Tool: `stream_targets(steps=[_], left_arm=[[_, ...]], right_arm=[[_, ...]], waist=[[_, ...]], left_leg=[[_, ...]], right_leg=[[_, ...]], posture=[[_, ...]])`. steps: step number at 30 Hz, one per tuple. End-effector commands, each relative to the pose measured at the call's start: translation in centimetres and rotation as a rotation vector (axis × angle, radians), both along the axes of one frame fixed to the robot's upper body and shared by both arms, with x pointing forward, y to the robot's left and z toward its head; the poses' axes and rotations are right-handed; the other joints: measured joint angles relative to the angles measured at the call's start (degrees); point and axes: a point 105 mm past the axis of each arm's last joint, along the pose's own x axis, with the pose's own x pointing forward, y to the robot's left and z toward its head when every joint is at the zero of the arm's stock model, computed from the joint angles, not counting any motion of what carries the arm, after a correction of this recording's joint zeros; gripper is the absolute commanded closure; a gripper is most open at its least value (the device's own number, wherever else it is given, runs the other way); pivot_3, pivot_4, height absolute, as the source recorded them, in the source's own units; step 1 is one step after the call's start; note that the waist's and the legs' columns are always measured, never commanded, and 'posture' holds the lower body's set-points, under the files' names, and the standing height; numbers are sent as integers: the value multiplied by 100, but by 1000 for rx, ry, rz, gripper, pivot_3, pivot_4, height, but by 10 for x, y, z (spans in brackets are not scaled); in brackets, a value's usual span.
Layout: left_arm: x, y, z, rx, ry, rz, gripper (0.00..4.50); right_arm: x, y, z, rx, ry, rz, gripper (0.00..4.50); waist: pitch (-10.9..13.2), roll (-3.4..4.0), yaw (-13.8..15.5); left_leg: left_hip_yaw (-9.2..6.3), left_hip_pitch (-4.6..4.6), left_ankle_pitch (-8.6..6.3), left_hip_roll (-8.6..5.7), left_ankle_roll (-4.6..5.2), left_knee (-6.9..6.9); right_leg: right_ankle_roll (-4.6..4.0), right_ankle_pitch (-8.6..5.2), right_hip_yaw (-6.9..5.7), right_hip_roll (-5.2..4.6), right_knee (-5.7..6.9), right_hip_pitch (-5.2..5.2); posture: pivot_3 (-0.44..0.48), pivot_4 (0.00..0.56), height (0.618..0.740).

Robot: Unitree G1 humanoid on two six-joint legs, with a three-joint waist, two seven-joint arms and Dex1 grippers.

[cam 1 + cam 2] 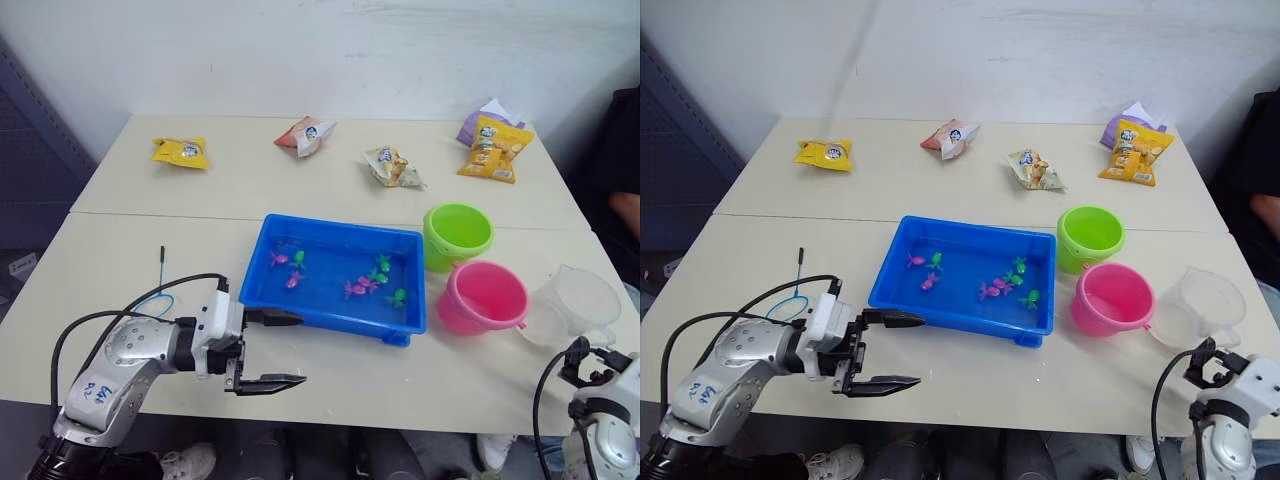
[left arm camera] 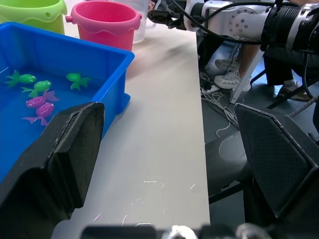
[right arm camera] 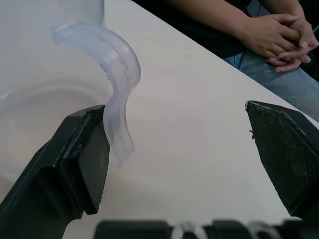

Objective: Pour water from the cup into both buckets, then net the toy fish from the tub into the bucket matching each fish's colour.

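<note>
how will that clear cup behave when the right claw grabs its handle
The cup looks thin and clear, so probably light and a bit flexible. Its smooth handle may slip between the open right claw. Gripped off-centre, with a wide mouth, it could tilt.

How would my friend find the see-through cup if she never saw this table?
Start at the blue tub in the middle of the table. Go past the pink bucket toward the robot's right edge. The cup there is clear with a handle, not coloured like the green bucket.
</note>
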Motion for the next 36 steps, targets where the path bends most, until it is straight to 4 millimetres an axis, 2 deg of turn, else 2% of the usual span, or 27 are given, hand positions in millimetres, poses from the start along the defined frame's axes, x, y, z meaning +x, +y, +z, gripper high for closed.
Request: stream_targets(steps=[1,6,13,16,18,19,20,23,30,36], left_arm=[[2,-1,3,-3,-33,2,28],[3,-2,3,-6,-43,16,28],[6,-3,2,-12,-44,31,28],[9,-2,3,-17,-60,49,0],[11,-2,2,-18,-65,56,0],[11,-2,2,-19,-65,57,0],[11,-2,1,-19,-65,57,0],[11,-3,-1,-20,-66,57,0],[17,-5,0,-38,-83,58,0],[20,-10,14,-77,-65,12,0]], right_arm=[[-4,-8,8,-27,-37,-67,0],[-2,-20,7,34,-85,-168,0],[16,-27,13,68,-128,-107,0],[18,-30,13,81,-127,-101,845],[21,-28,15,90,-142,-83,1748],[22,-28,16,94,-148,-74,2384],[23,-27,16,96,-152,-70,2794],[26,-23,21,111,-179,-50,4440],[21,-25,46,75,-214,-7,4440],[14,-21,91,-181,-136,133,4440]], waist=[[0,0,0],[0,0,-5],[0,0,-17],[0,1,-10],[0,1,-3],[0,1,-2],[0,1,-2],[0,1,-2],[1,2,-1],[4,8,17]], left_leg=[[0,0,0,0,0,0],[1,0,1,0,-1,0],[3,0,2,0,1,0],[4,1,3,0,3,-1],[3,0,3,0,3,-1],[3,0,3,0,3,-1],[4,-1,3,0,3,-1],[3,-1,3,0,3,-1],[4,-1,3,1,4,-2],[4,-6,2,-1,5,-2]], right_leg=[[0,0,0,0,1,0],[1,0,1,1,1,0],[2,1,2,2,0,0],[3,1,3,3,2,0],[3,1,3,3,1,0],[3,1,3,3,1,0],[4,2,3,3,0,0],[5,2,3,3,-1,0],[5,2,4,3,0,-1],[11,3,5,2,-7,-1]], posture=[[0,150,738],[0,150,738],[0,150,738],[0,150,738],[0,150,738],[0,150,738],[0,150,738],[0,150,738],[0,150,738],[0,150,738]])
